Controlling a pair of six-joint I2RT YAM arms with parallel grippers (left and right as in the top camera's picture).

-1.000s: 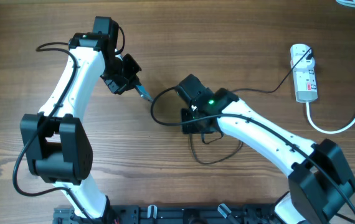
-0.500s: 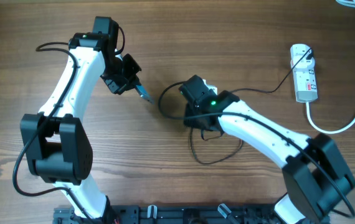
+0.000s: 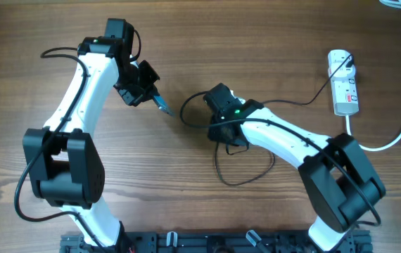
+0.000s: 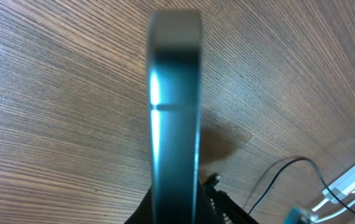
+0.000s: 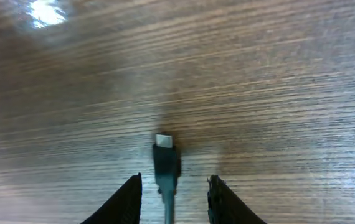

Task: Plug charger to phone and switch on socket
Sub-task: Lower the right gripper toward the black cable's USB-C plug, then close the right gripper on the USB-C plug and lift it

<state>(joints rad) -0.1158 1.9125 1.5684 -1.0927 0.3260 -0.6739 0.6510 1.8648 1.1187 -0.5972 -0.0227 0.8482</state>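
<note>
My left gripper (image 3: 146, 86) is shut on the phone (image 4: 174, 118), which I see edge-on as a dark turquoise slab rising from between the jaws. Its turquoise corner (image 3: 162, 106) pokes out toward the table's middle. The charger's thin black cable (image 3: 244, 180) curls under my right arm and runs to its black plug (image 3: 347, 65) in the white socket (image 3: 344, 88) at the far right. The connector tip (image 5: 165, 157) lies on the wood between my right gripper's (image 5: 172, 198) black fingers (image 5: 127, 200), with a gap on each side. That gripper is open.
A thick white lead (image 3: 390, 143) loops from the socket along the right edge. The wooden table (image 3: 292, 42) is bare at the back. A loop of my right arm's own cable (image 3: 184, 112) hangs between the two grippers.
My right arm's elbow has swung left and the wrist shifted slightly over the cable. The right jaws have narrowed a little. The left arm and phone have not moved.
</note>
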